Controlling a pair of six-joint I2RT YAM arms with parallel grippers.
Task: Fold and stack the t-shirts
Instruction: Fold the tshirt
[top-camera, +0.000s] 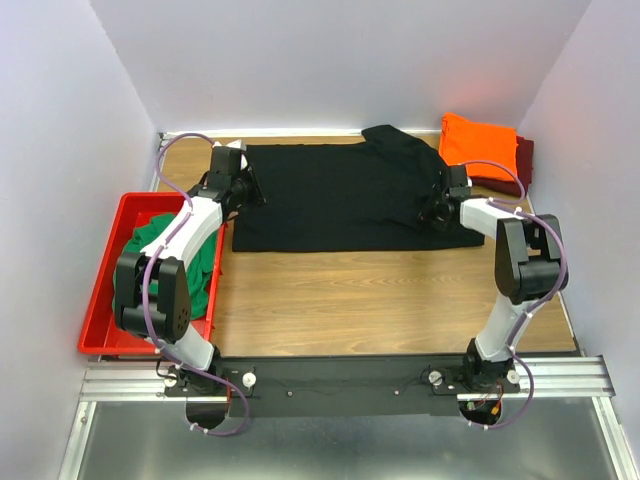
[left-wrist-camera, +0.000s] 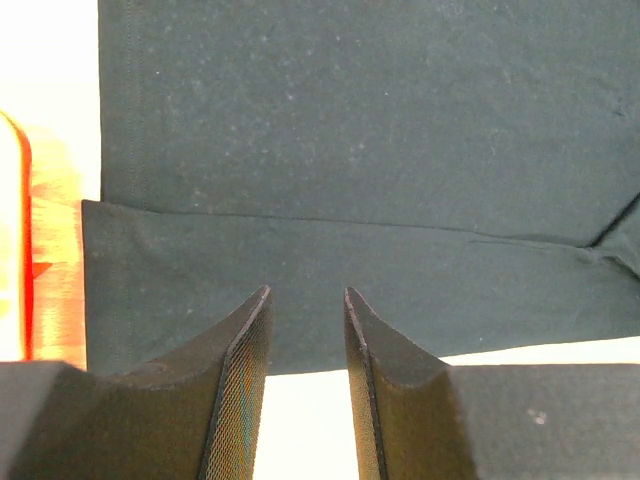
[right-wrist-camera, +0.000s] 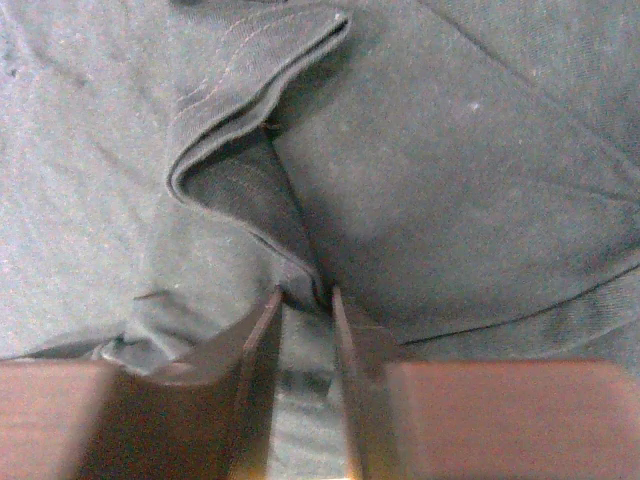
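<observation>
The black t-shirt lies spread flat across the far half of the table. My left gripper sits at the shirt's left edge. In the left wrist view it is open, its tips over the shirt's hem with nothing between them. My right gripper is low on the shirt's right side by a sleeve. Its jaws stand narrowly open astride a raised fold of black cloth. A folded orange t-shirt lies on a maroon one at the back right. The green t-shirt is bunched in the tray.
A red plastic tray sits along the table's left edge, beside the left arm. Grey walls close in the back and both sides. Bare wooden tabletop runs between the black shirt and the arm bases.
</observation>
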